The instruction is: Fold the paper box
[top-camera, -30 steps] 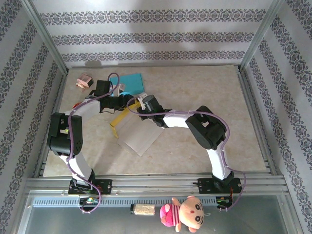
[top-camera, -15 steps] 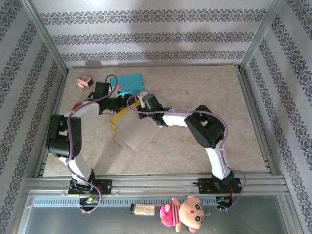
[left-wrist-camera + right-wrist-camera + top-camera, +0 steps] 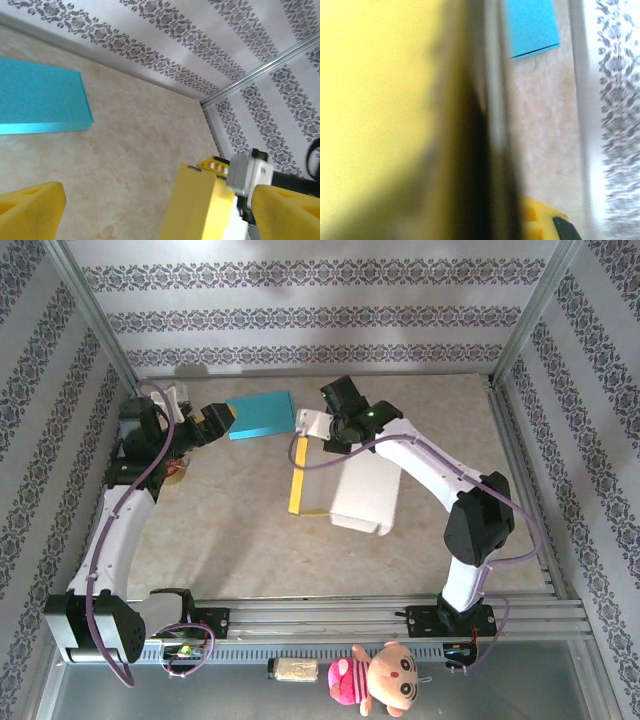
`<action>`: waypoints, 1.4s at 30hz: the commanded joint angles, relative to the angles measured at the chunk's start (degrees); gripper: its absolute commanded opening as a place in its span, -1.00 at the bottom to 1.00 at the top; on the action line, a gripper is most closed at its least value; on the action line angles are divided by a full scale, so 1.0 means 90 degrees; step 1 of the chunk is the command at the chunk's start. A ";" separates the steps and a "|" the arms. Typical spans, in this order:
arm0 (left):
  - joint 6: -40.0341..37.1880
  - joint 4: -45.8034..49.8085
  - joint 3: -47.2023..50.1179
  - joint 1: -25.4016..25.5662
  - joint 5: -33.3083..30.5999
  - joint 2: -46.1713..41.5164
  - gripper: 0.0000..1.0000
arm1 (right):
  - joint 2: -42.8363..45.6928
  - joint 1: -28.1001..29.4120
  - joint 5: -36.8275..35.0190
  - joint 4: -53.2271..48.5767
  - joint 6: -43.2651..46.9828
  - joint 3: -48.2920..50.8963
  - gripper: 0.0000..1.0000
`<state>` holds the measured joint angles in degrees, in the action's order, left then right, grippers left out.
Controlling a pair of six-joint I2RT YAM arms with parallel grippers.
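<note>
The paper box (image 3: 365, 490) is a flat white sheet with a raised yellow flap (image 3: 298, 478), held up at mid-table. My right gripper (image 3: 328, 430) is shut on its far edge. Seen from the right wrist, the blurred yellow box surface (image 3: 385, 110) is pressed close to the lens, with one yellow finger (image 3: 540, 222) showing low down. At the far left, my left gripper (image 3: 218, 420) stands open and apart from the box. Its yellow fingers (image 3: 30, 210) are spread wide with nothing between them. Ahead of them I see the yellow flap (image 3: 200, 205) and the right gripper's body (image 3: 245, 175).
A flat teal box (image 3: 260, 415) (image 3: 40, 102) (image 3: 532, 25) lies at the back, just right of my left gripper. A small red thing (image 3: 176, 472) sits by the left rail. Metal rails and patterned walls ring the table. A plush doll (image 3: 385, 680) lies below the front rail.
My left gripper opened and drew back to the far left. My right gripper closed fully and carried the paper box toward the back and right, turning it.
</note>
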<state>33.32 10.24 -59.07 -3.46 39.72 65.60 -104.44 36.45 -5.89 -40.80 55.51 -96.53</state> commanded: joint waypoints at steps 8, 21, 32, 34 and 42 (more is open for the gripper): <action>0.0634 -0.0520 0.1138 -0.0212 0.0088 -0.0203 0.95 | -0.2044 0.0972 -0.0734 -0.0288 0.3198 -0.0062 -0.98; 0.0657 -0.0745 0.1458 -0.0235 0.0133 -0.0268 0.99 | -0.1941 0.1723 -0.0977 0.3795 0.4156 0.2953 -0.77; -0.0662 -0.0600 0.1556 -0.0213 -0.0036 -0.0369 0.98 | -0.0325 0.1606 -0.0615 0.3430 0.3892 0.2934 -0.12; -0.1167 -0.0555 0.1537 -0.0211 0.0022 -0.0431 0.97 | -0.0131 0.1586 -0.0608 0.3318 0.3547 0.2884 -0.07; -0.3696 -0.0606 0.1206 0.0435 0.0415 -0.0236 1.00 | 0.1623 0.1171 -0.0245 0.1838 -0.2715 0.1943 0.28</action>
<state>13.76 5.56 -45.45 -2.55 40.66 62.74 -98.52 49.39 -10.44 -16.12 61.01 -75.22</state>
